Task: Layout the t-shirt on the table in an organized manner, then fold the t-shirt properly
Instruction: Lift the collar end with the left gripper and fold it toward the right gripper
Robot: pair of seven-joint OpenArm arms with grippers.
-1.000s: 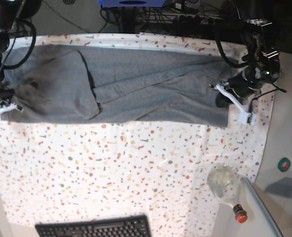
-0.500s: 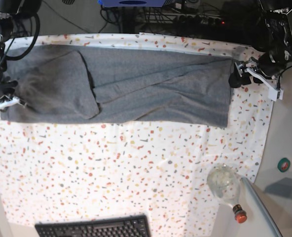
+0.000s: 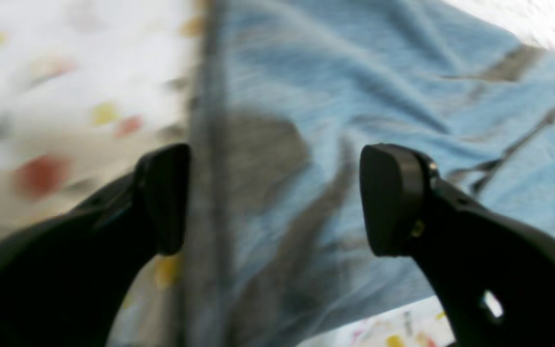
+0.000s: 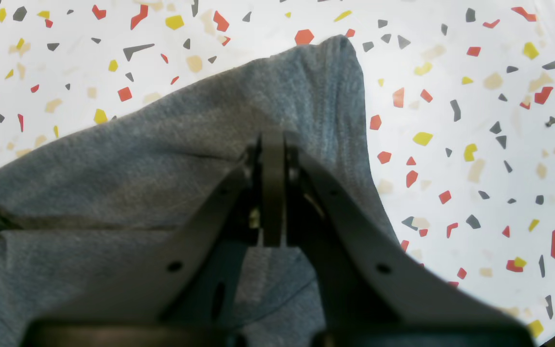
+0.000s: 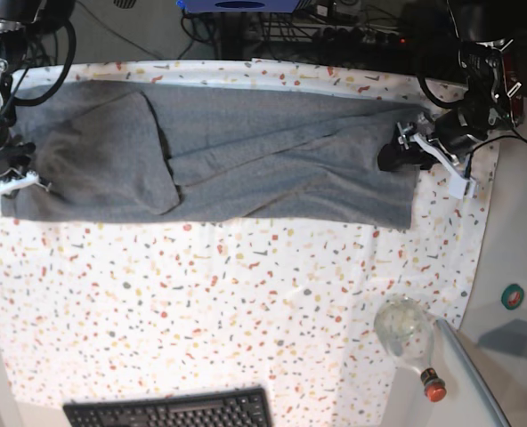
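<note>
The grey t-shirt (image 5: 246,156) lies as a long band across the back of the table (image 5: 246,302), with a flap folded over at its left end. My left gripper (image 5: 404,147) hovers open over the shirt's right edge. In the left wrist view its fingers (image 3: 162,197) straddle the hem of the t-shirt (image 3: 277,144), apart from it. My right gripper (image 5: 19,178) is at the shirt's left end. The right wrist view shows this gripper (image 4: 272,144) shut above the cloth of the t-shirt (image 4: 138,159) near a corner, above the speckled table (image 4: 475,96).
A clear glass bottle (image 5: 406,334) with a red cap lies near the table's front right corner. A black keyboard (image 5: 170,411) sits at the front edge. A green tape roll (image 5: 513,296) rests on the grey side surface. Cables run behind the table.
My left gripper moved away from the shirt's lower right part, opened, swung out to the right, and has come back over the shirt's right edge. The right gripper has barely moved.
</note>
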